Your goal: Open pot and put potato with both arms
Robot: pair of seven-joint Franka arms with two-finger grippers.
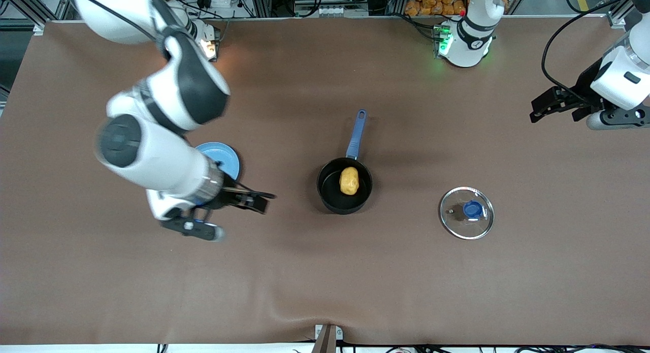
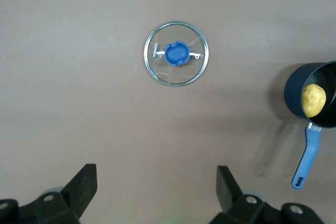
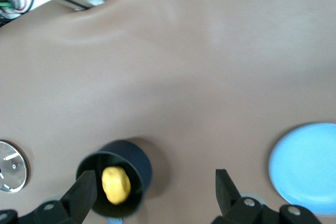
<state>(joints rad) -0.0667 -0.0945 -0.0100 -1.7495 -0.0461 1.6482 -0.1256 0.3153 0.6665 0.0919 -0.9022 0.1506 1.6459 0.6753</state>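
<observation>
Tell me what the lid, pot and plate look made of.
Lid: clear glass disc, since the table shows through it, with a shiny steel-looking rim and a blue, likely plastic knob.
Pot: matte black, probably coated metal; its blue handle looks plastic.
Plate: plain light blue, smooth; plastic or glazed ceramic, can't tell which.
</observation>
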